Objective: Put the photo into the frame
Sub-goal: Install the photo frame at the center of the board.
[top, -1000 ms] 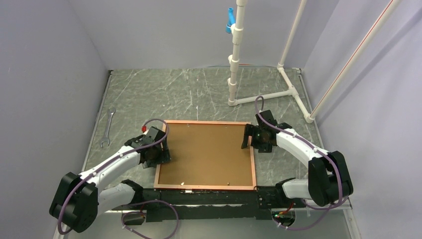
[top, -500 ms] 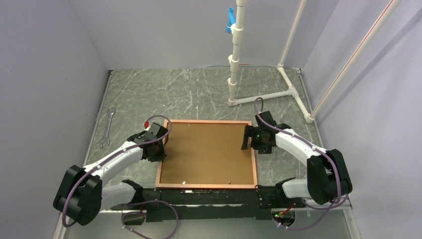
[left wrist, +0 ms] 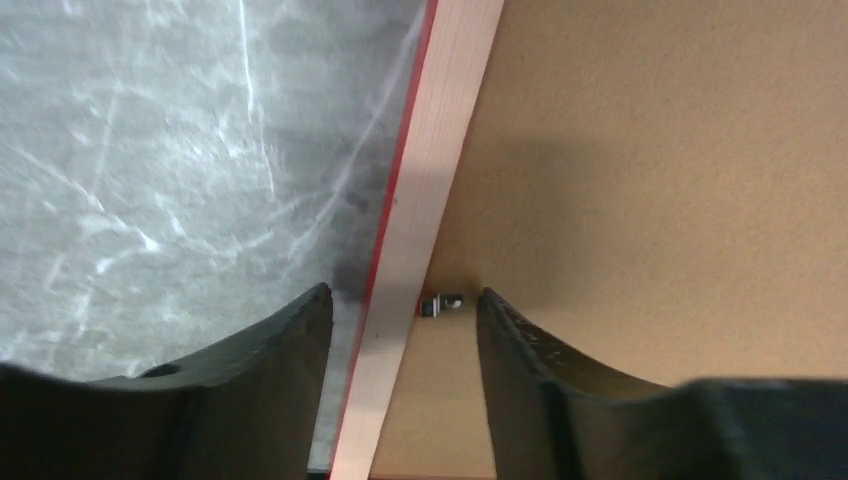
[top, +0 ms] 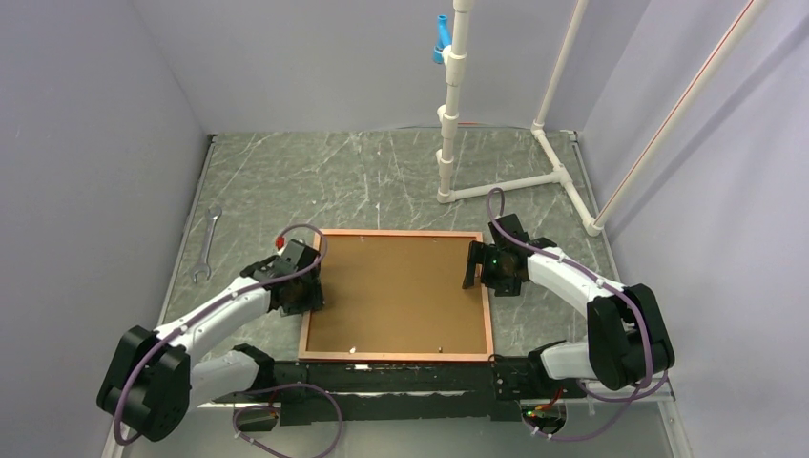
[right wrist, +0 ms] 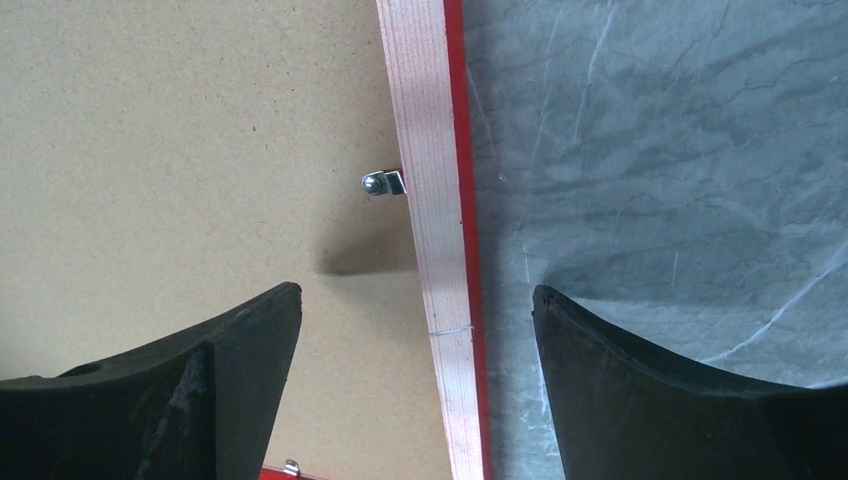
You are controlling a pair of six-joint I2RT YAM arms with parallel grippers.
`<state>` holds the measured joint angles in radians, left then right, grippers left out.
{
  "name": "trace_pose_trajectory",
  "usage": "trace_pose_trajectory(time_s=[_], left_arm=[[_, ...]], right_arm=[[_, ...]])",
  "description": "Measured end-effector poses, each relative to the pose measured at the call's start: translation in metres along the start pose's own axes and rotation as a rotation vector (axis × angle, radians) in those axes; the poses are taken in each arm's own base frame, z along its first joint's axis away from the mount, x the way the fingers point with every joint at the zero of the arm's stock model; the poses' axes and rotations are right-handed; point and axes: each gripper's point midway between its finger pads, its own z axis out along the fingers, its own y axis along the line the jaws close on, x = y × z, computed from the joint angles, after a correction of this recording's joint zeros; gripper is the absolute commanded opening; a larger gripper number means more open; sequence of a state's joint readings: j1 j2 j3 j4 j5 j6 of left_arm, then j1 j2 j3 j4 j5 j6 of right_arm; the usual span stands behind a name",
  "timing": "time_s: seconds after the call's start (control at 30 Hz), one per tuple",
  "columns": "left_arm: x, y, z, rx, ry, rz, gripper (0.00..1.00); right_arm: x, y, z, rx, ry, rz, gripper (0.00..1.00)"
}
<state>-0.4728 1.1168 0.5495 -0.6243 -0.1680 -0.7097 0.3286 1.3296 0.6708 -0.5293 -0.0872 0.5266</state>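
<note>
The left gripper (left wrist: pixel 400 300) stands half parted astride the left rail of the frame (top: pixel 396 232), gripping nothing. The right gripper (right wrist: pixel 415 300) gapes wide over the right rail, likewise empty. On the marbled table (top: pixel 334 181) the frame lies face down between them, close to the arm bases, filled by the brown backing board (top: pixel 396 296). The photo is nowhere visible; whether it lies beneath the board cannot be told. The frame looks stiff and light, though its pane would be fragile, so the wooden rails seem the place to pinch, not the board. A small metal clip (left wrist: pixel 440 303) sits between the left fingers, another (right wrist: pixel 383 183) just beyond the right ones.
</note>
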Motion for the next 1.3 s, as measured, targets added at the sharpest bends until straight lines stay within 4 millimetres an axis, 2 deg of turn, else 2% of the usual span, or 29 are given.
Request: trace_pose_trajectory(time_s=[0.07,0.3,0.53,0.83,0.97,1.17,1.3], left_arm=[[0.007,-0.001,-0.002,0.024,0.015,-0.017,0.68],[0.022,-0.011,-0.019,0.155,0.018,-0.079,0.69],[0.041,-0.014,-0.018,0.217,0.062,-0.103,0.69],[0.042,-0.028,-0.015,0.237,0.144,-0.105,0.69],[0.034,-0.028,-0.011,0.209,0.171,-0.116,0.69],[0.002,-0.021,-0.002,0.156,0.159,-0.138,0.7],[-0.021,-0.019,-0.007,0.134,0.099,-0.105,0.71]], right_arm=[[0.0,0.0,0.0,0.002,-0.001,0.001,0.88],[0.002,-0.006,-0.001,0.027,-0.005,0.016,0.88],[0.014,-0.008,-0.003,0.013,0.004,0.039,0.87],[0.016,0.004,-0.001,-0.019,0.026,0.038,0.87],[0.01,0.009,0.004,0.026,0.062,0.021,0.87],[-0.007,0.026,0.014,0.028,0.073,-0.003,0.89],[-0.011,0.034,0.016,0.018,0.069,-0.017,0.93]])
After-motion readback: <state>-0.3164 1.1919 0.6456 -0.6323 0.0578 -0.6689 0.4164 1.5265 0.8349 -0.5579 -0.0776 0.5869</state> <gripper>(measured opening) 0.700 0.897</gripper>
